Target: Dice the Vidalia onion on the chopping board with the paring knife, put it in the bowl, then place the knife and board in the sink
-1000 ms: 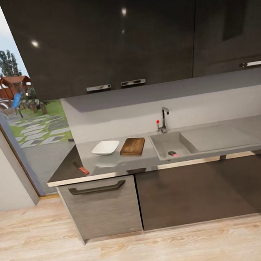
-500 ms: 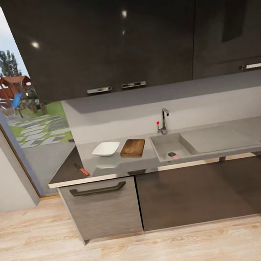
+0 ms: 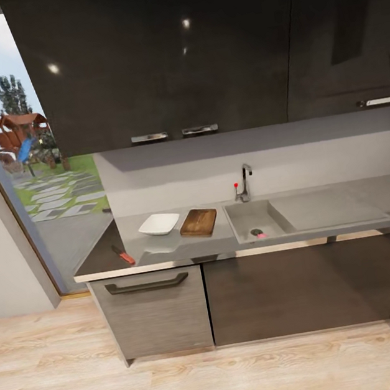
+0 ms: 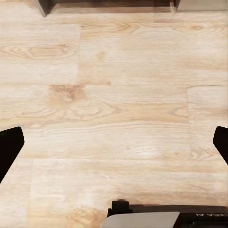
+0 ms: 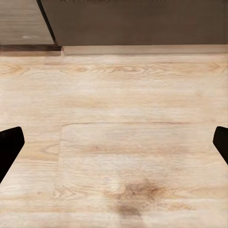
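No brand, label or legible writing appeared on anything in the kitchen apart from the robot itself. The glossy dark grey worktop [image 3: 166, 250] ran across the far wall over grey cabinet fronts [image 3: 267, 294], one of them a drawer front with a dark bar handle [image 3: 146, 284]. Glossy dark upper cabinets [image 3: 160, 55] hung above a pale backsplash. The floor [image 3: 187, 385] was light wood-grain plank. At the left a tall opening showed a garden with stepping stones and a wooden playhouse [image 3: 18, 131].

On the worktop, the white square bowl [image 3: 159, 224] sat just left of the wooden chopping board [image 3: 199, 222], the two close together. The paring knife [image 3: 123, 255], red-handled, lay near the worktop's near-left edge, well apart from the board. Right of the board was the matte grey sink [image 3: 239, 216], its drainboard [image 3: 326, 207] stretching right and a chrome tap [image 3: 244, 181] with a red knob at its far rim. A small pale object lay by the drain [image 3: 258, 233] at the basin's near edge; whether it was the Vidalia onion could not be told.

The left claw [image 4: 114, 142] was spread wide over bare plank floor, its dark fingertips [image 4: 9, 145] at the picture's edges. The right claw [image 5: 114, 142] was likewise spread wide and empty, above floor near the cabinet base [image 5: 133, 23].
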{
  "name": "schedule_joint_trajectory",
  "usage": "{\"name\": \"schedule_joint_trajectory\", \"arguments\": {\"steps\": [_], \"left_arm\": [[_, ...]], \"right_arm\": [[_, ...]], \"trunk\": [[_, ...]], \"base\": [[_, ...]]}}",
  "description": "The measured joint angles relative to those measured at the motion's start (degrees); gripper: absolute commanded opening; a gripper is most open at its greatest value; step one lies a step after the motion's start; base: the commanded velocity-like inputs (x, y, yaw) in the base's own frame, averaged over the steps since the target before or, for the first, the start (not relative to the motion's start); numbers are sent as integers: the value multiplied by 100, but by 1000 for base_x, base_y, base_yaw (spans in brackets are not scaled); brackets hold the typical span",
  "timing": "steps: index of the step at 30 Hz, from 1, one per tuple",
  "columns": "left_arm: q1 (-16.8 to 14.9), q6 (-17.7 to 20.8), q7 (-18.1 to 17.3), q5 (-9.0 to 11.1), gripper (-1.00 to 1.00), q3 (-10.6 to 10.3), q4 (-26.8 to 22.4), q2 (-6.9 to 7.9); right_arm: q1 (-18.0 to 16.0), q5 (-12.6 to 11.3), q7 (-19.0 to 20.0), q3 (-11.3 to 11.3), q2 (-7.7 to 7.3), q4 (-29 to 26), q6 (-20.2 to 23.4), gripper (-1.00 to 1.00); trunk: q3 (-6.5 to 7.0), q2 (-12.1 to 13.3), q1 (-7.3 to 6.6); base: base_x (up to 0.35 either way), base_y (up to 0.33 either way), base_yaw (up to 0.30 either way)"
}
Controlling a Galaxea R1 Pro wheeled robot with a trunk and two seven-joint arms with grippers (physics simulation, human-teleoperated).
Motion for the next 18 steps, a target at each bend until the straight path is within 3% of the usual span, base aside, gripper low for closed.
{"name": "schedule_joint_trajectory", "arguments": {"steps": [18], "left_arm": [[0, 1, -1, 7, 100, 0, 2, 8]], "right_arm": [[0, 0, 0, 6, 6, 3, -1, 100]], "trunk": [[324, 724, -396]], "base": [[0, 0, 0]]}}
